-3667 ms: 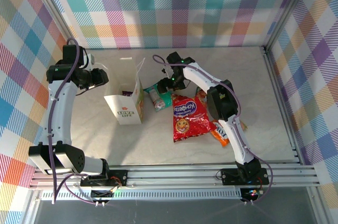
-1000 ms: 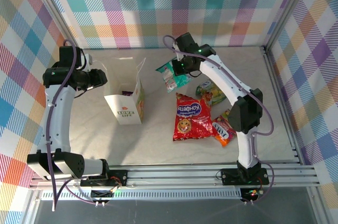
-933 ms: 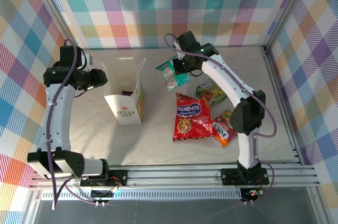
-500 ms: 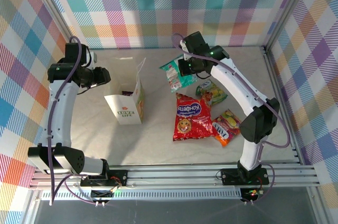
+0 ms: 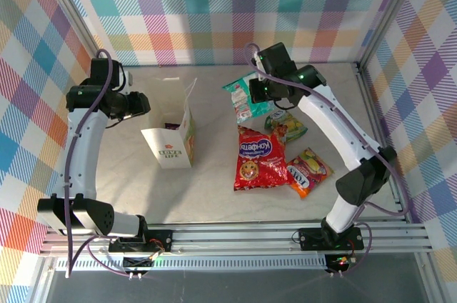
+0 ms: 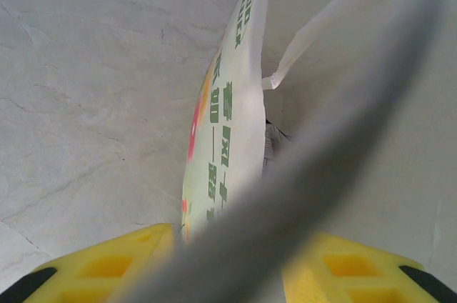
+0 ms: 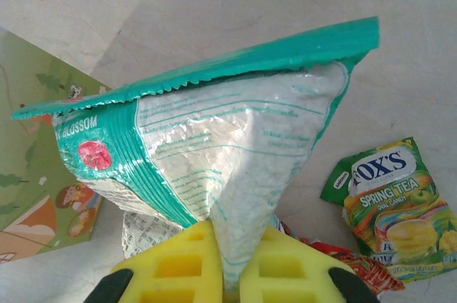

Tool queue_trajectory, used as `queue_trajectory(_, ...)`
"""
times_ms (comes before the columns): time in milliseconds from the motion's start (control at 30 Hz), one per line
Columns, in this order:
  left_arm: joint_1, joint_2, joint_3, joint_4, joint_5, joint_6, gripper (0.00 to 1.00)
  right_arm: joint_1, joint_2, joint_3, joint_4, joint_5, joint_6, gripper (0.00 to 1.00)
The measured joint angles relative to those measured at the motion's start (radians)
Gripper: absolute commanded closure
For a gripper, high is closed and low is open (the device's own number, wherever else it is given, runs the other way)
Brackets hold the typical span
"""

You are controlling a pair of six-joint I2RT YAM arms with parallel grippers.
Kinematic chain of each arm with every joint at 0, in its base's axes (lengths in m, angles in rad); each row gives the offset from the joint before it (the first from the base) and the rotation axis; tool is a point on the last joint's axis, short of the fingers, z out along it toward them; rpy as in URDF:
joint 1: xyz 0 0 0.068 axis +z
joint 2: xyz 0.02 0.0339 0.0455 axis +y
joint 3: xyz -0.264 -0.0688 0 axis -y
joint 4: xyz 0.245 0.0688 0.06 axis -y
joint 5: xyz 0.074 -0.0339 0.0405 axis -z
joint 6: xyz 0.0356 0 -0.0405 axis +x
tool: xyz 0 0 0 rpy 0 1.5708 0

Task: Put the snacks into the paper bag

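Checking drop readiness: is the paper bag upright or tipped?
Upright: the paper bag stands on the table, mouth facing up, left gripper at its rim.

Teal-and-white packet (image 7: 214,138), red packet (image 5: 257,158), orange packet (image 5: 307,171), green-yellow packet (image 7: 389,206); white paper bag (image 5: 171,142) with cartoon print; pastel plaid walls (image 5: 235,10); yellow fingertips (image 7: 168,271).

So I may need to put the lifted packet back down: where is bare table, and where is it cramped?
Free: the near strip between the paper bag and the red packet, and the far right corner beyond the green-yellow packet. Crowded: right of centre, where the red, green-yellow and orange packet lie close together, under the right gripper gripping the teal-white packet.
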Motion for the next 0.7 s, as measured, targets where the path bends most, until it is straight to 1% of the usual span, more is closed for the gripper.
queue_trajectory(333, -0.020, 0.000, 0.004, 0.000, -0.015, 0.000, 0.57, 0.019, -0.069, -0.001, -0.015, 0.037, 0.064, 1.00)
queue_trajectory(700, -0.032, 0.000, 0.006, -0.003, -0.018, -0.001, 0.56, 0.085, -0.069, 0.134, -0.069, 0.089, 0.086, 1.00)
